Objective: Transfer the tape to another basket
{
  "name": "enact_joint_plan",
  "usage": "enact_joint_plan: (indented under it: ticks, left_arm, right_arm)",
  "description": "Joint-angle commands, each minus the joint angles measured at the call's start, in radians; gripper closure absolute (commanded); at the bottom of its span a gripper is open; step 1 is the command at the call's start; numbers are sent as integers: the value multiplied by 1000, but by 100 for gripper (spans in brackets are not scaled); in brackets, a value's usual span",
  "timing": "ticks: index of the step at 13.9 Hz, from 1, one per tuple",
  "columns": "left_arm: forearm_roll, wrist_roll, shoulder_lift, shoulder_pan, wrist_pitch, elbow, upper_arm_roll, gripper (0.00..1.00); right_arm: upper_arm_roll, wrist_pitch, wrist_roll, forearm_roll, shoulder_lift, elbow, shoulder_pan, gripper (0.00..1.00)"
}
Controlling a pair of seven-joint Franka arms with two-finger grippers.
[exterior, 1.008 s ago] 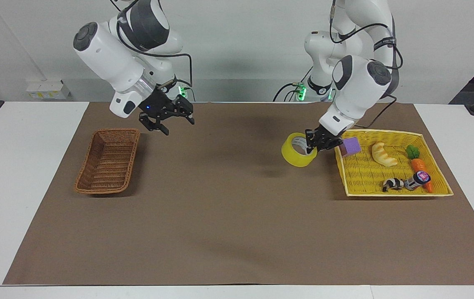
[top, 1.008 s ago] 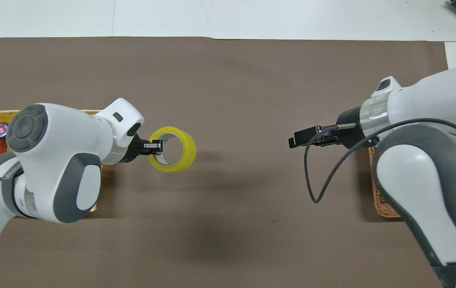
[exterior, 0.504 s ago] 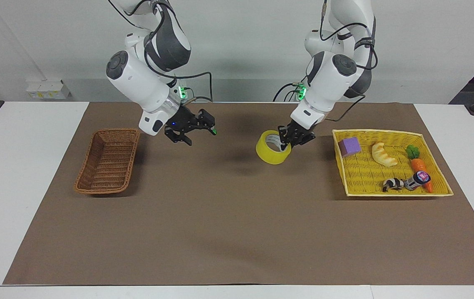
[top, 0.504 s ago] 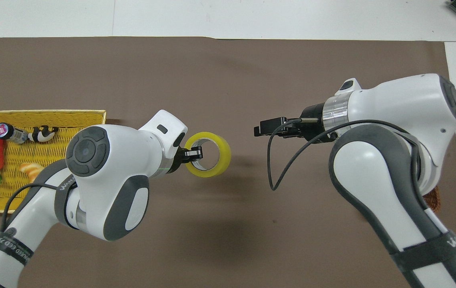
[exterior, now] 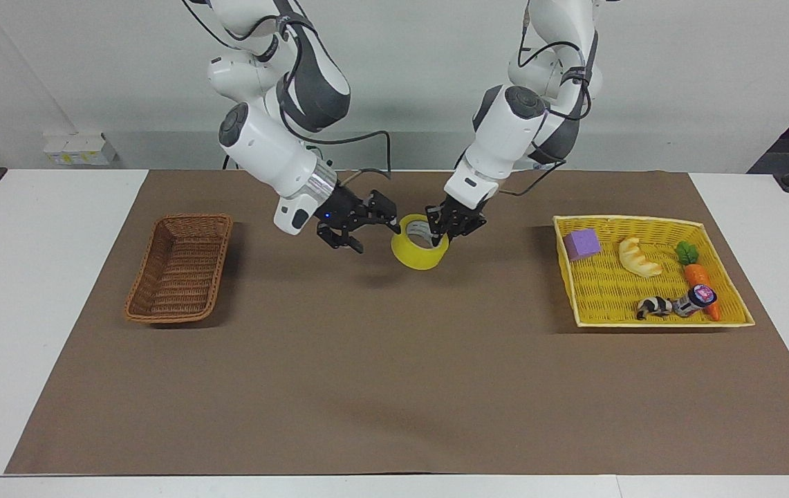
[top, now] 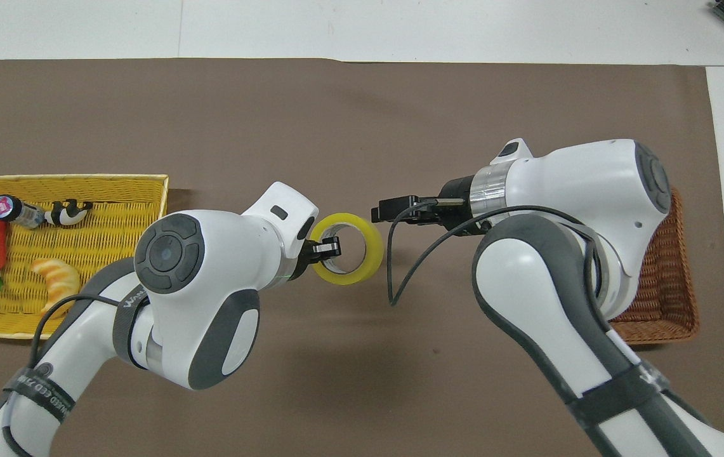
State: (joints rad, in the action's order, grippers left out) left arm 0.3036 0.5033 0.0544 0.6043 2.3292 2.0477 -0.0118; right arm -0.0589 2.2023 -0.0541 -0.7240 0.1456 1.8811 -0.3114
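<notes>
The yellow tape roll (exterior: 420, 256) hangs in the air over the middle of the brown mat, and it also shows in the overhead view (top: 369, 256). My left gripper (exterior: 438, 232) is shut on the roll's rim, one finger inside the core ring; it shows in the overhead view too (top: 327, 247). My right gripper (exterior: 375, 234) is open and sits right beside the tape, on the side toward the brown wicker basket (exterior: 180, 266); its tip shows in the overhead view (top: 382, 211). The wicker basket (top: 660, 285) stands empty at the right arm's end.
A yellow woven tray basket (exterior: 605, 294) at the left arm's end holds a purple block (exterior: 581, 244), a croissant toy (exterior: 636, 257), a carrot (exterior: 697, 277), a small bottle and a black-and-white toy. The brown mat (exterior: 394, 387) covers the table.
My left gripper has carried the tape from beside the yellow tray toward the mat's middle. My right gripper has moved from near the wicker basket to right beside the tape.
</notes>
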Motion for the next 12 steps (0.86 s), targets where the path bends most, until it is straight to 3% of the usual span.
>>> enact_joint_plan:
  ticks: [1, 7, 12]
  left_arm:
    - [17, 9, -7, 23, 21, 0, -17, 100]
    - [17, 8, -7, 23, 19, -1, -17, 100]
    - [17, 12, 13, 22, 32, -32, -19, 100]
  right_arm:
    - [1, 31, -9, -25, 0, 9, -8, 0]
    - [1, 117, 5, -17, 72, 9, -51, 0]
    - [2, 157, 29, -17, 80, 6, -90, 0]
